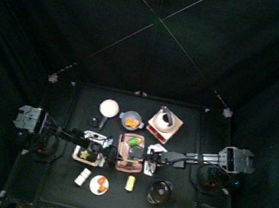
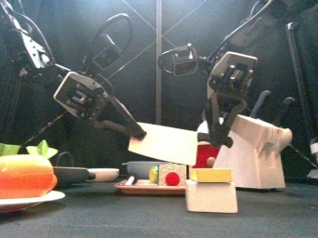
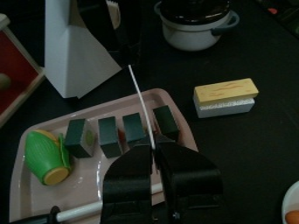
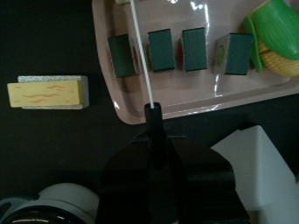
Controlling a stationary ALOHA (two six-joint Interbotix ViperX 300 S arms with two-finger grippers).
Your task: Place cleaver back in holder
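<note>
Hanging above the tray (image 4: 176, 96), the cleaver (image 2: 168, 142) runs left to right between both pincers, the left pincer (image 2: 132, 132) clamped on its blade and the right pincer (image 2: 214, 138) seemingly closed on its handle, nearer the holder (image 2: 255, 153) just to the right.

Cleaver (image 2: 168, 143): pale whitish blade, black handle. Holder (image 2: 258, 152): white in the front view. Tray (image 4: 222, 101): pale pink. Blocks on tray (image 4: 193, 48): four, dark green. Sponge (image 3: 226, 94): yellow top with orange flecks, pale grey base. Toy corn (image 3: 48, 154): bright green husk, yellow end. Counter (image 4: 47, 44): black. Curtains (image 1: 155, 17): black.
</note>
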